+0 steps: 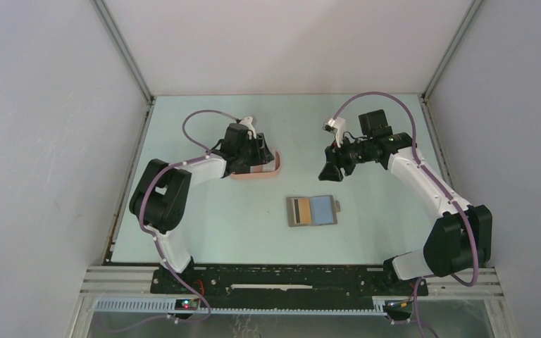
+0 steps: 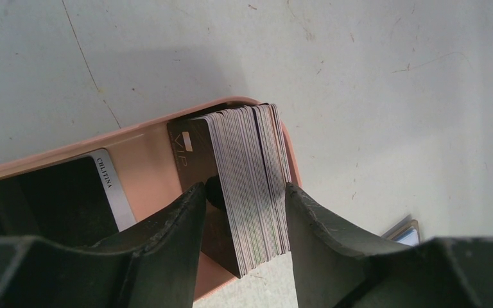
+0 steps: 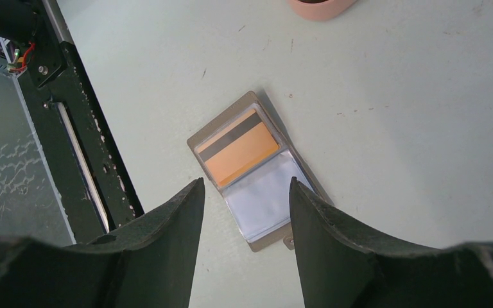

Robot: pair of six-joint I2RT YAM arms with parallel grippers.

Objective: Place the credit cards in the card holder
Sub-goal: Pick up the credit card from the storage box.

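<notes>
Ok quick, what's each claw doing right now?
Left gripper: jaws either side of the card stack at the tray; whether it grips cannot be told.
Right gripper: open, holding nothing.

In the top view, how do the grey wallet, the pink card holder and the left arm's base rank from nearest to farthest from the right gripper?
1. Grey wallet: just toward the near edge from the right gripper.
2. Pink card holder: to its left, mid-table.
3. Left arm's base: near-left corner.
</notes>
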